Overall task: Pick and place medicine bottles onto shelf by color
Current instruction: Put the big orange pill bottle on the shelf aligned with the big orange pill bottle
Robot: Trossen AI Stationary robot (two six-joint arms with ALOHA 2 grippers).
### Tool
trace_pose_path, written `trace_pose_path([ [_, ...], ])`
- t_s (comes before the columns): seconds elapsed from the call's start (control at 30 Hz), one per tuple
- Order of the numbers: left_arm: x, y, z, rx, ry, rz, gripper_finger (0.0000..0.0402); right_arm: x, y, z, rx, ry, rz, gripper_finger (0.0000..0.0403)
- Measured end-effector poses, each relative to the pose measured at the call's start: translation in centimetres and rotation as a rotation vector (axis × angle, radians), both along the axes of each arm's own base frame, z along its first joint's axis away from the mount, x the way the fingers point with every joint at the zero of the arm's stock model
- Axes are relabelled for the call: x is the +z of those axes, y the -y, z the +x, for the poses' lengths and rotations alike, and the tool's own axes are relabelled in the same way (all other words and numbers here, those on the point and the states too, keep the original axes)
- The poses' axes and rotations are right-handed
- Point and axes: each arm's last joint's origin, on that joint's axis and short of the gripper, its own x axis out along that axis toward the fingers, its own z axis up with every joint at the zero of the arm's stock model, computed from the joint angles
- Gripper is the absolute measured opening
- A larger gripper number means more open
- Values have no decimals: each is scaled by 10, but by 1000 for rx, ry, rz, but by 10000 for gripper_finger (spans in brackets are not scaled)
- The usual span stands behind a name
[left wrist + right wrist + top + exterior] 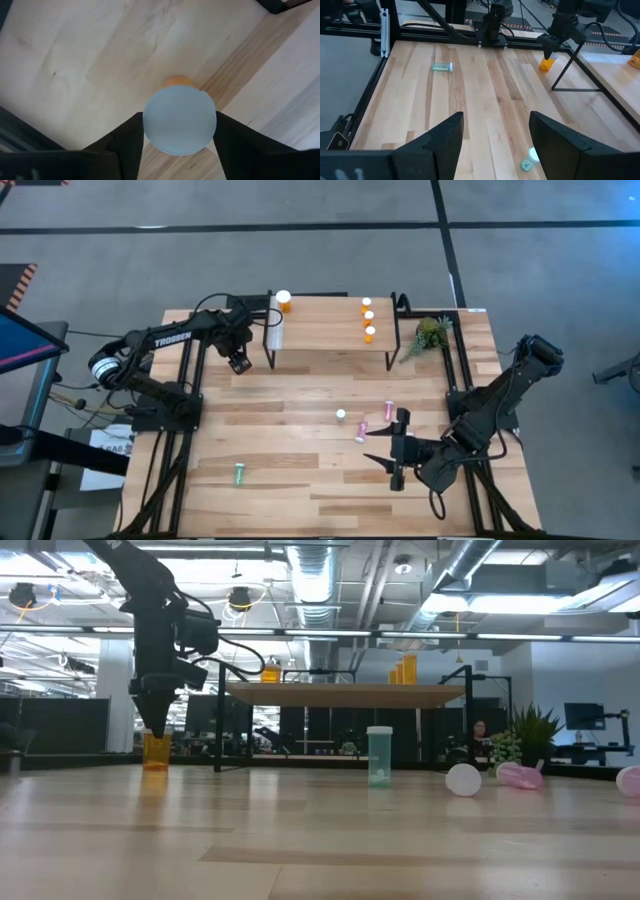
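Observation:
My left gripper point(238, 363) points down beside the shelf's point(330, 348) left leg, shut on an orange medicine bottle point(156, 753) that stands upright on the table. Several orange bottles point(368, 317) and a larger one point(283, 302) stand on the shelf. A pale green bottle point(380, 756) stands upright mid-table, and two pink bottles point(390, 410) point(362, 430) lie on their sides near it. Another green bottle point(240, 473) lies near the front left. My right gripper point(400, 448) hovers open above the table's right front, nothing between its fingers. My left gripper pinches the orange bottle's white cap point(180, 119) between its two fingers point(131, 142), one on each side of the round cap. The fingers come from above, pointing down. The bottle stands upright with its base on the table point(155, 768).
A small green plant point(430, 335) stands at the shelf's right end. The shelf's black legs point(570, 70) stand close to my left gripper. Black frame rails point(185, 410) run along the table's left and right sides. Bare wood lies across the table's near half.

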Motion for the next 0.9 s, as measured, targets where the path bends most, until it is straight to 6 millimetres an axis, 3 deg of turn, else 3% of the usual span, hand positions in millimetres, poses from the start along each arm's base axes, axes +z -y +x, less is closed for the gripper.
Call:
trace_pose_path([
  [0.23, 3, 2, -2, -1, -20, -34, 200, 0, 0, 0, 0, 0, -1, 249],
  [0.5, 29, 0, 1, 10, -34, -48, 202, 0, 0, 0, 0, 0, -1, 249],
  [0.67, 58, 0, 1, 13, -4, -19, 203, 0, 0, 0, 0, 0, -1, 249],
  [0.9, 120, 9, -7, 33, 61, 40, 203, 0, 1, 0, -3, 0, -1, 249],
])
